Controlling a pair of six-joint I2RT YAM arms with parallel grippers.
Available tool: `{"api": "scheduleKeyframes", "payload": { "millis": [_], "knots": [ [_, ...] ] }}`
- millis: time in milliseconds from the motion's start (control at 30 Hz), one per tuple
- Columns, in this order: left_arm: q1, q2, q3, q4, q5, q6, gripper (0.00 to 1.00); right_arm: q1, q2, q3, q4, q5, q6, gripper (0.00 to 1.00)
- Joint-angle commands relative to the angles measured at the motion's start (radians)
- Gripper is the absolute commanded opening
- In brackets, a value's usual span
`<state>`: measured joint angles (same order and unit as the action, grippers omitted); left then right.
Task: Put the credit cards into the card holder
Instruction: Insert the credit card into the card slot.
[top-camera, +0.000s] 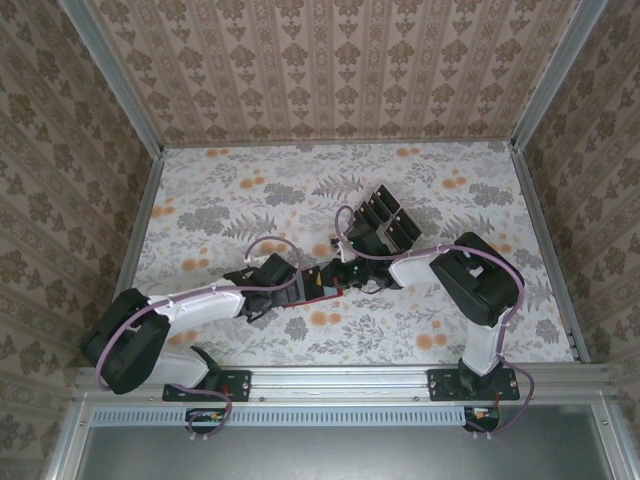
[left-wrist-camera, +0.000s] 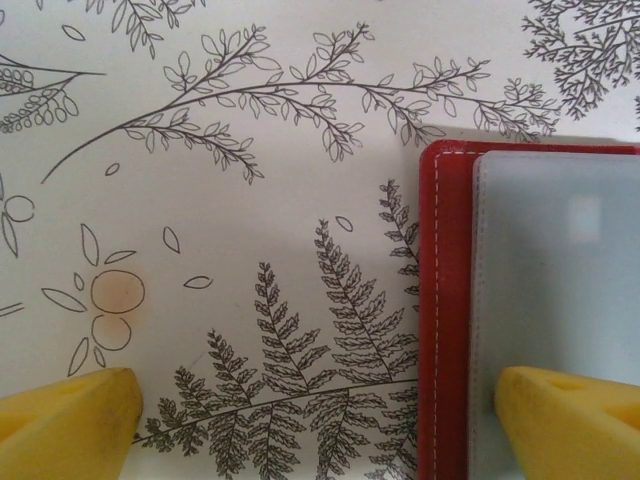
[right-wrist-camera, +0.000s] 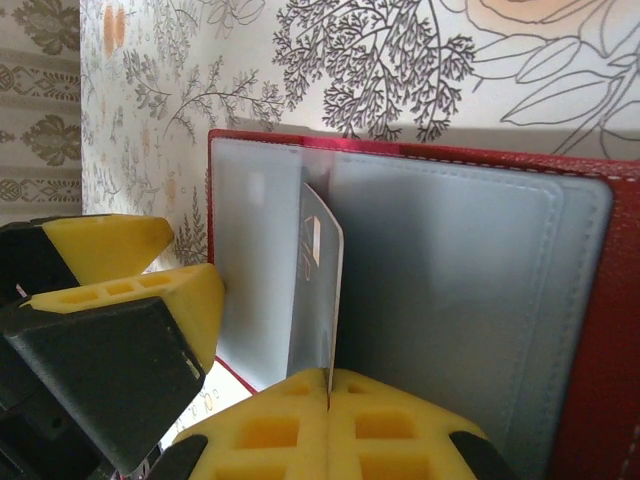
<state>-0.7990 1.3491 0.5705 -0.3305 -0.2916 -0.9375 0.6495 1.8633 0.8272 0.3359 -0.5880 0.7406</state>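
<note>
Pinching a single credit card (right-wrist-camera: 318, 290) between its closed yellow fingertips, the right gripper (right-wrist-camera: 328, 385) holds the thin glossy card on edge over the open card holder (right-wrist-camera: 450, 280). The card's far end meets the grey lining at the seam between two pockets, though I cannot tell whether it has entered a slot. The card holder lies flat and spread open on the floral tablecloth (top-camera: 230, 190), near the middle of the table where both arms converge, its red leather-like border framing the greyish inside. The left gripper (left-wrist-camera: 320, 430) hovers low over the card holder's edge with its jaws spread wide and nothing between them. In the left wrist view one of its fingers (left-wrist-camera: 570, 420) sits above the grey lining, while the other is out over the bare cloth beside the red border. From the right wrist camera, that same left gripper appears as a yellow and black block just beside the card holder's left side. Farther back on the table, just beyond the right gripper, stands a clear slotted tray (top-camera: 413, 232) holding several more black cards (top-camera: 384, 210) upright in its slots.
</note>
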Motion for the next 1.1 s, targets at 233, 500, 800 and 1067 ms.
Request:
{"api": "scheduleKeyframes", "payload": {
  "millis": [233,500,800,1067],
  "knots": [
    [-0.015,0.044,0.008,-0.054,-0.034,-0.011,1.00,-0.037,0.045,0.008,-0.060,-0.027,-0.040,0.00],
    [-0.019,0.056,0.006,-0.059,-0.037,-0.028,1.00,-0.044,0.074,0.038,-0.085,-0.049,-0.060,0.00],
    [-0.027,0.070,0.003,-0.056,-0.039,-0.040,1.00,-0.043,0.081,0.041,-0.086,-0.060,-0.049,0.00],
    [-0.034,0.071,-0.007,-0.047,-0.040,-0.050,1.00,-0.041,0.086,0.038,-0.050,-0.090,-0.005,0.00]
  ]
}}
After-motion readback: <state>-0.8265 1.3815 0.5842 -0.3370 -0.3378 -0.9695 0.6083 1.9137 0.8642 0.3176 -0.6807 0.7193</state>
